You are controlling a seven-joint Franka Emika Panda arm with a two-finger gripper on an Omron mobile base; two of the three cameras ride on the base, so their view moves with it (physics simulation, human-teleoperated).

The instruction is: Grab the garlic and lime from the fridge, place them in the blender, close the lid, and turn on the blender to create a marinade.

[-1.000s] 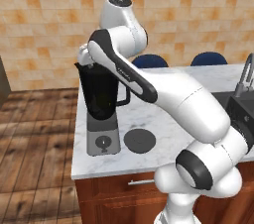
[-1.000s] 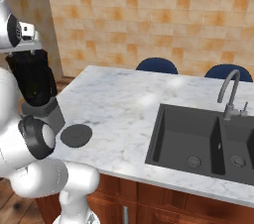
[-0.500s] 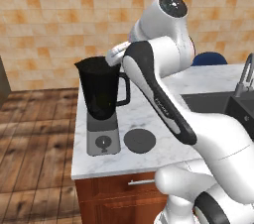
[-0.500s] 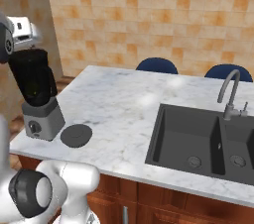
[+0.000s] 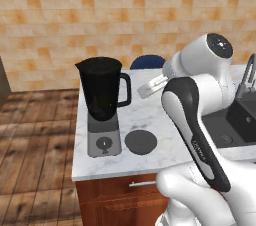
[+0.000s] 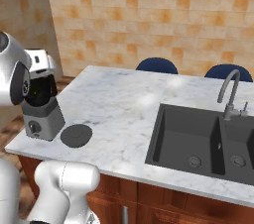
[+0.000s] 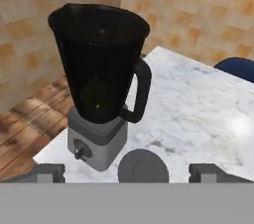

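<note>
My end effector point(image 7: 127, 172) hung in the air above the white marble surface point(image 7: 198, 114), its two small dark fingertips point(image 7: 207, 171) spread wide apart with nothing between them. In the left base view the end effector point(image 5: 149, 88) sat at the end of my white arm, up beside the jar and clear of it.

Beyond the fingertips in the hand view lay the flat round dark grey lid point(image 7: 143, 166), flat on the surface and off the jar. It rested just beside the square grey base of the blender, on the side of the jar's handle, near the front edge of the surface.

Beyond the lid stood the tall black see-through blender jar on its grey base point(image 7: 101, 89), upright, its rim open, its side handle turned toward the lid and its round dial facing the front edge. Through the dark wall of the jar I could make out a small round yellow-green lime point(image 7: 96, 96) low inside. I could not tell whether anything else lay in there with it.

From the right base view, the blender point(image 6: 42, 106) stood at the far left corner of the surface, partly behind my arm, with the lid point(image 6: 76, 135) next to it. Well apart to the right was a dark double sink point(image 6: 203, 141) with a curved grey tap point(image 6: 229, 94). Two blue chair backs point(image 6: 157, 65) rose behind the surface, against a tan tiled wall point(image 6: 149, 15).
</note>
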